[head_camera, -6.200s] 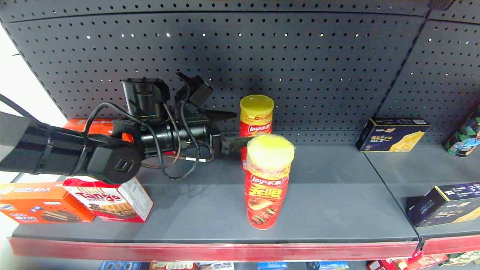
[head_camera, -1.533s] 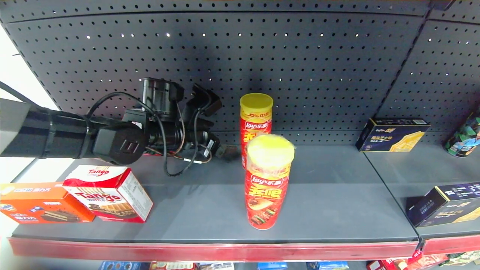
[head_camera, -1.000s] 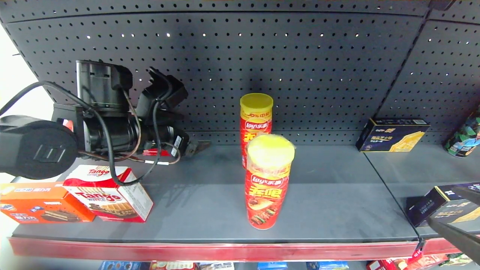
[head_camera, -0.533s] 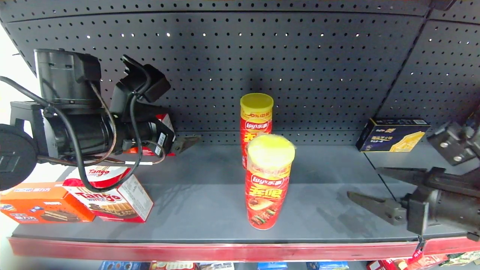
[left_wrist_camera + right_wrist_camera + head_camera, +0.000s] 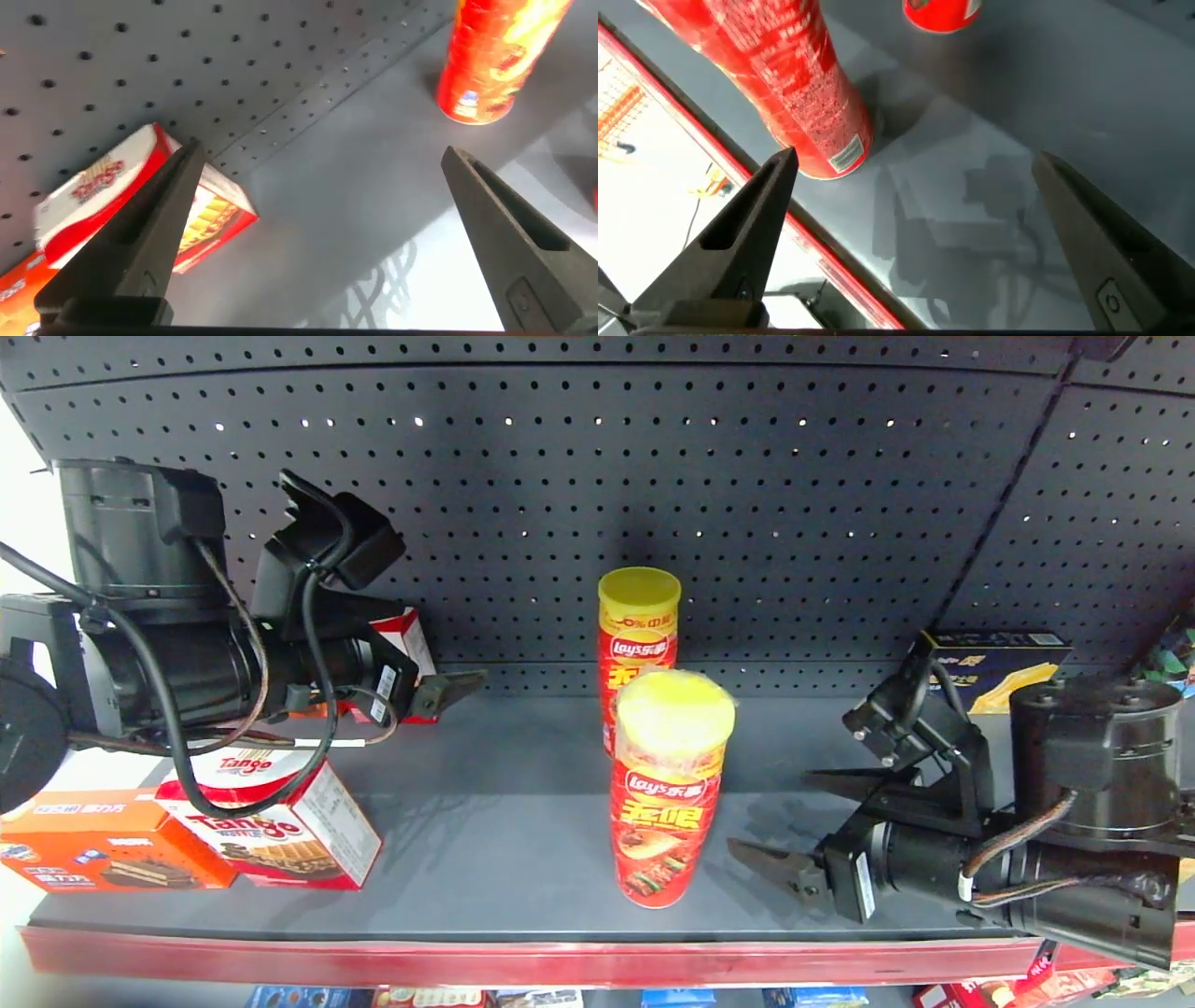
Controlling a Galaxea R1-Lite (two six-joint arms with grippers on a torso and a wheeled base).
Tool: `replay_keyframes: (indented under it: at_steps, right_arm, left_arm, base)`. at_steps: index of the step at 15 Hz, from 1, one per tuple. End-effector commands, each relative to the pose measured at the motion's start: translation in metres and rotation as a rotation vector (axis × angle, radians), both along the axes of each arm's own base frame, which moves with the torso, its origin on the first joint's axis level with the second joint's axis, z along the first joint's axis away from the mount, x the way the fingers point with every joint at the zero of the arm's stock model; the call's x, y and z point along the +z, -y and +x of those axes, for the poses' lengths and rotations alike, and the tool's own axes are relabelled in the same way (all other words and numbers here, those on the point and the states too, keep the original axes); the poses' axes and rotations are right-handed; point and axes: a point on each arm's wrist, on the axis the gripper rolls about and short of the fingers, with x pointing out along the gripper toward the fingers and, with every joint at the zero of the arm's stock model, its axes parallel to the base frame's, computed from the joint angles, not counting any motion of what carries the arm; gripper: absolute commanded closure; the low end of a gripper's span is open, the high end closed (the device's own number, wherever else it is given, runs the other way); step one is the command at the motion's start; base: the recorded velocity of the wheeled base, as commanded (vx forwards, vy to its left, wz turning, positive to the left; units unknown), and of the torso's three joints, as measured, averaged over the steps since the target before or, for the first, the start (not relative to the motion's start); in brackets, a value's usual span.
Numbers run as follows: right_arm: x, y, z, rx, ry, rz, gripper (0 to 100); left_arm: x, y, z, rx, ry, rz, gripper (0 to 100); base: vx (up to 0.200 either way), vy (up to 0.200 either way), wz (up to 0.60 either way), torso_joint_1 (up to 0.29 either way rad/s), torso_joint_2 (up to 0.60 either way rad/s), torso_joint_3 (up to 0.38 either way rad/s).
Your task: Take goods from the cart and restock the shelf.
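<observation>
The rear chip can stands upright against the pegboard back. Its lower part is hidden by the front chip can, which stands upright just ahead of it at mid-shelf, so there are two cans, both yellow-lidded. A red-and-white box at the back is mostly hidden behind the left arm. One dark blue box is partly covered by the right arm. A green-printed item is cut off at the right edge and is hard to make out. At the left front sit one wafer box and one orange box, just beside each other. The left fingers are spread wide and hold nothing, above the back left of the shelf and well apart from the cans. The right fingers are also wide open and empty, low over the shelf to the right of the front can, with the lower tip near its base but apart. Bare shelf lies between the wafer box and the front can, which stands near the red front lip.
</observation>
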Motion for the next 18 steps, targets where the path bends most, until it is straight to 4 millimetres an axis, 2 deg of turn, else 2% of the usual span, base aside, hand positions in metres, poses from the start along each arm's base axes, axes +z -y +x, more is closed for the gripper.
replay_keyframes:
  at_steps: [1, 12, 18]
  right_arm:
    - [-0.006, -0.007, 0.005, 0.008, -0.017, -0.015, 0]
    - [-0.013, -0.020, 0.024, 0.000, -0.020, -0.023, 0]
    - [0.000, -0.020, 0.033, -0.018, 0.017, 0.008, 0]
  left_arm:
    - [-0.001, -0.001, 0.000, 0.003, -0.003, 0.001, 0]
    - [-0.002, -0.001, 0.001, 0.003, -0.007, 0.000, 0]
    - [-0.002, -0.001, 0.002, 0.003, 0.011, -0.005, 0]
  base:
    - [0.000, 0.000, 0.00, 0.000, 0.00, 0.000]
    - [0.000, 0.000, 0.00, 0.000, 0.00, 0.000]
    - [0.000, 0.000, 0.00, 0.000, 0.00, 0.000]
